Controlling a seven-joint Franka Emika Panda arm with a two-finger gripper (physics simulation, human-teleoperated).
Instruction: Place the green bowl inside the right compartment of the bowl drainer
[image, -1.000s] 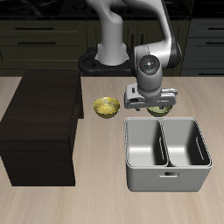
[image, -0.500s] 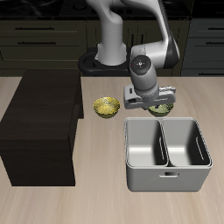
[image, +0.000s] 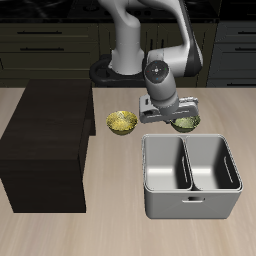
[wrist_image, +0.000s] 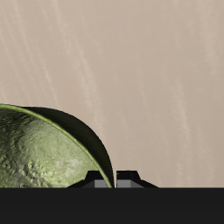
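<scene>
Behind the bowl drainer (image: 191, 176), fingers (image: 176, 118) pinch the green bowl's (image: 186, 124) rim, bowl hanging just beside them.

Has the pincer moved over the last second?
Yes. The pincer has risen a little, away from the bowl drainer rim, with the green bowl beside it.

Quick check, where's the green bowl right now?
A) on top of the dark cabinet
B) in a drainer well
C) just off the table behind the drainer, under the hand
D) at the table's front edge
C: the green bowl hangs from the fingers just behind the bowl drainer, partly hidden under the hand; both drainer wells show empty.
</scene>
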